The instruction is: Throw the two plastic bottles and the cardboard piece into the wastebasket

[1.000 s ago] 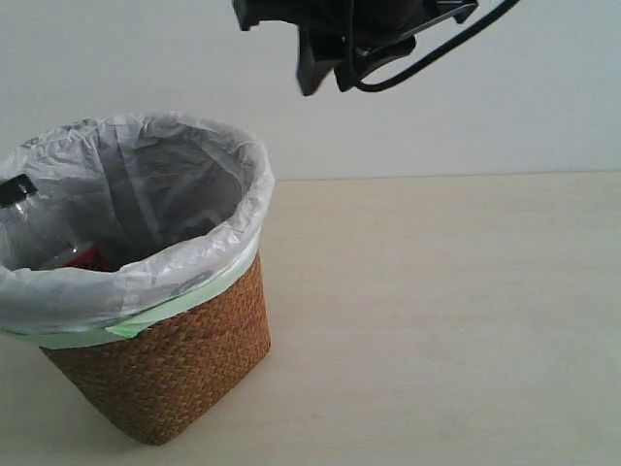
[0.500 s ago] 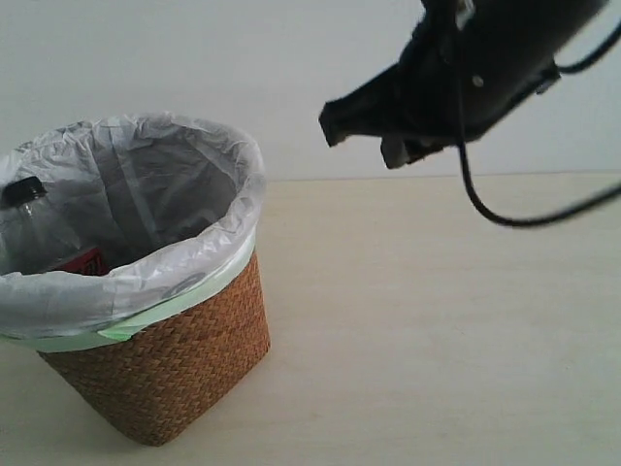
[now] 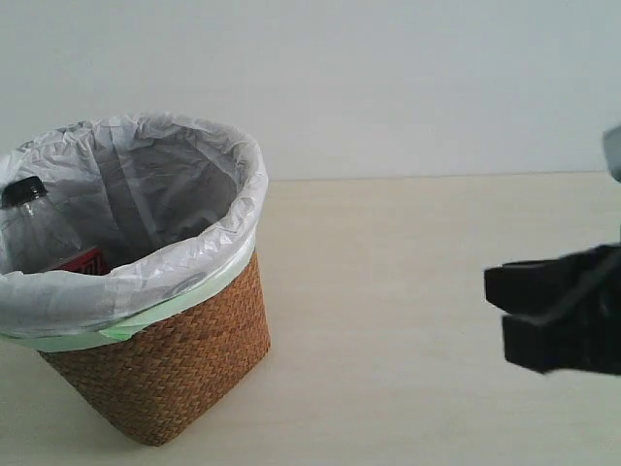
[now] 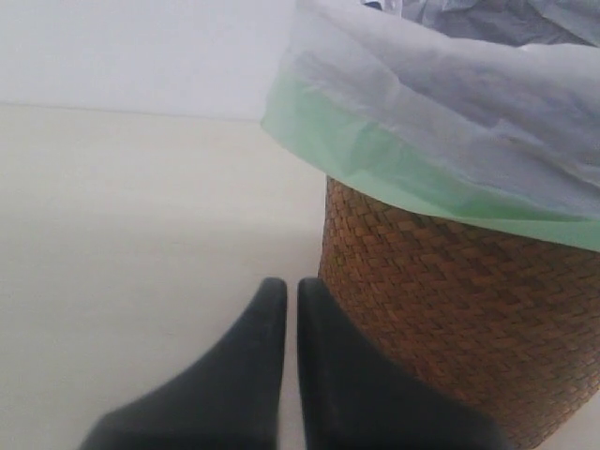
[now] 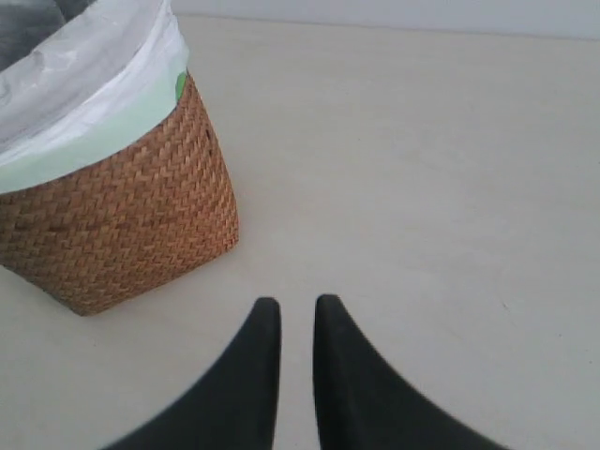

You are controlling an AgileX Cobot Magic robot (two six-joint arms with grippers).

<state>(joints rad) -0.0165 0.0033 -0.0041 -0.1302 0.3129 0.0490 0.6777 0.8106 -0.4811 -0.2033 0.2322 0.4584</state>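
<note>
The wastebasket (image 3: 165, 359) is a brown wicker basket lined with a white bag; it stands at the left. Inside it, against the left wall, leans the clear bottle with the black cap (image 3: 22, 191) and the red label (image 3: 85, 262). The green-capped bottle and the cardboard piece are not visible. My right gripper (image 3: 497, 309) hangs low at the right edge, well apart from the basket (image 5: 122, 216), jaws nearly together and empty (image 5: 297, 305). My left gripper (image 4: 292, 286) is shut and empty, right beside the wicker wall (image 4: 450, 300); it is out of the exterior view.
The pale wooden table (image 3: 388, 252) stretches from the basket to the right gripper, with a plain white wall behind. The bag's pale green edge (image 4: 375, 155) overhangs the basket rim.
My right arm has swung from high above the basket rim down and to the right, to the lower right edge. The black-capped bottle settled slightly inside the basket.
</note>
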